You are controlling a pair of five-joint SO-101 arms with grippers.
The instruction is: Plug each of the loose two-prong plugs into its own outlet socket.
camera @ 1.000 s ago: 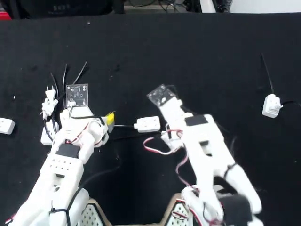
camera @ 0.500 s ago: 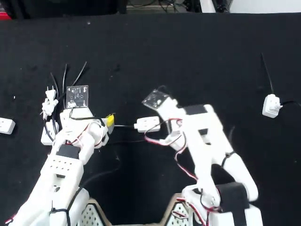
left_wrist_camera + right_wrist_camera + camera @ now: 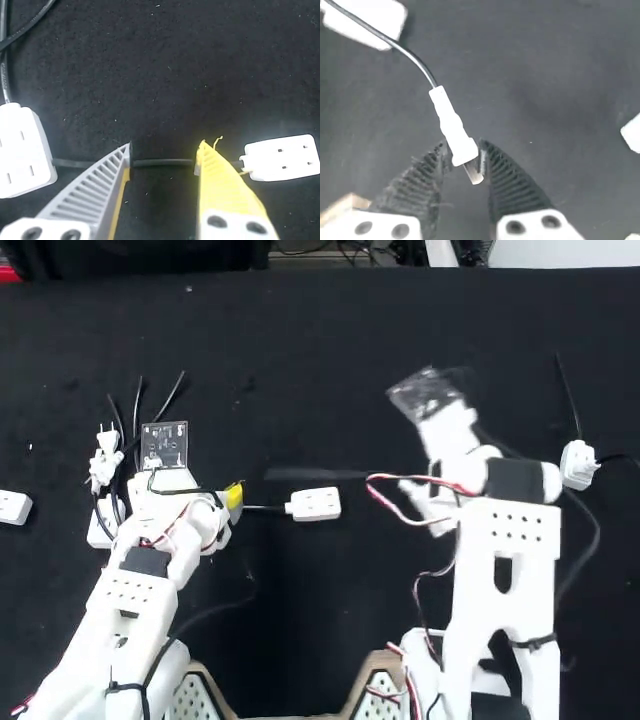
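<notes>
My right gripper (image 3: 462, 150) is shut on a white two-prong plug (image 3: 452, 130), prongs pointing back between its ribbed fingers. The plug's black cord (image 3: 412, 57) runs over a white block (image 3: 367, 17). In the high view the right arm (image 3: 505, 540) stands raised at the right of the table. My left gripper (image 3: 162, 152) is open and low over the cloth, with a black cord (image 3: 160, 162) lying between its fingertips. An outlet socket (image 3: 282, 156) lies just beyond its yellow finger (image 3: 235, 494), and another socket (image 3: 22, 150) lies beside the grey one. The middle socket (image 3: 315, 503) rests on the table.
A loose white plug (image 3: 104, 446) with black cords lies at the left. Another socket (image 3: 12, 507) sits at the left edge. A white plug block (image 3: 577, 465) with its cord lies at the right, close to the right arm. The table is covered in black cloth.
The right arm has lifted away from the middle socket and swung up and to the right. The left arm has stayed still.
</notes>
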